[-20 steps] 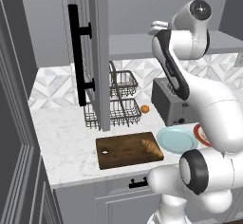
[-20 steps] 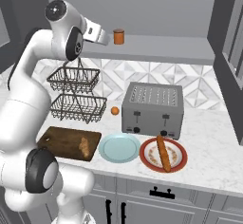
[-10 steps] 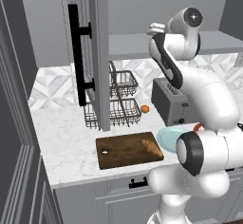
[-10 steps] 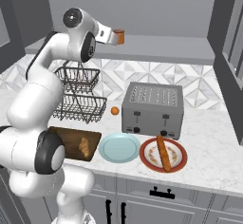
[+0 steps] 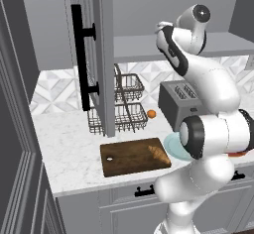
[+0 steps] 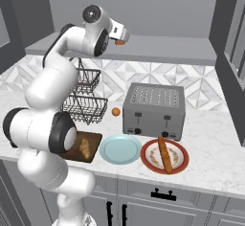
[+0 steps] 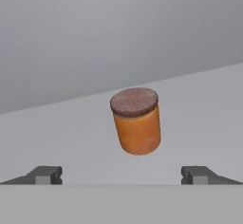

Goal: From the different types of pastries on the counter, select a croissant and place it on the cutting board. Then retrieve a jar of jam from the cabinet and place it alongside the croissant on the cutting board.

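Grey toaster (image 6: 154,110) behind pale blue plate (image 6: 120,149) — wire basket rack (image 6: 87,97) left, orange fruit (image 6: 116,111) between.

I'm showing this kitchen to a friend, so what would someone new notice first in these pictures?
First, the white arm reaching up to the cabinet shelf, its open claw pointed at an orange jam jar standing there, not yet gripped. Below, a croissant already lies on the dark cutting board on the counter. In front of the toaster, a long brown stick pastry sits on a red-rimmed plate.

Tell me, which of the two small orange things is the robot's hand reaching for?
The jar of jam on the cabinet shelf, cylindrical with a darker lid, straight ahead of the open gripper. The round orange fruit sits down on the counter.
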